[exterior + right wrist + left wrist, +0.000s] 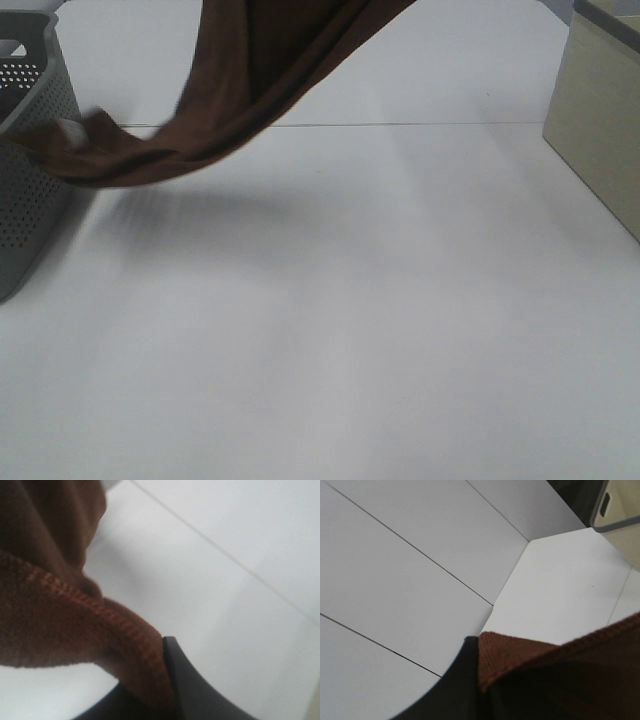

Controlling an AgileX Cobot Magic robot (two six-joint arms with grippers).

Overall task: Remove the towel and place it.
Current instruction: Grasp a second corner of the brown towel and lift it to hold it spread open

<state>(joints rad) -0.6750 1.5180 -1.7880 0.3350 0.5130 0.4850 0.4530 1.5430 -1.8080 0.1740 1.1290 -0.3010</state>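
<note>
One towel (pixel 220 120), dark brown terry cloth, was off the desk (pixel 350 330) and hung in the air. In the exterior high view it came down from the top edge of the frame in two bands that met in a sagging loop. The low end of the loop reached left and hung in front of the grey perforated basket (pixel 30 170). A soft shadow lay on the white desk below it.

One beige box (pixel 600 130) stood at the right edge of that view, well apart from the towel.

Neither pincer showed in the exterior high view, as the left was hidden behind the towel and the right was outside the frame. Only the wrist views recorded them.

Left pincer (pixel 472 675): one dark finger was visible, clenched, with the stitched hem of the towel (pixel 560 675) pressed right against it and grasped. This view also showed the far corner of the desk, thin seams across a pale surface beyond it, and part of the beige box (pixel 620 510) with a grey rim. The basket was out of its sight.

Right pincer (pixel 167 670): one dark finger was visible, clenched on a rolled, ribbed edge of the towel (pixel 55 620). The cloth filled much of this view, blurred by closeness. Beyond it lay white desk and one thin seam, with a bit of the beige box at the lower right edge.

The white tag could not be found in any view.
</note>
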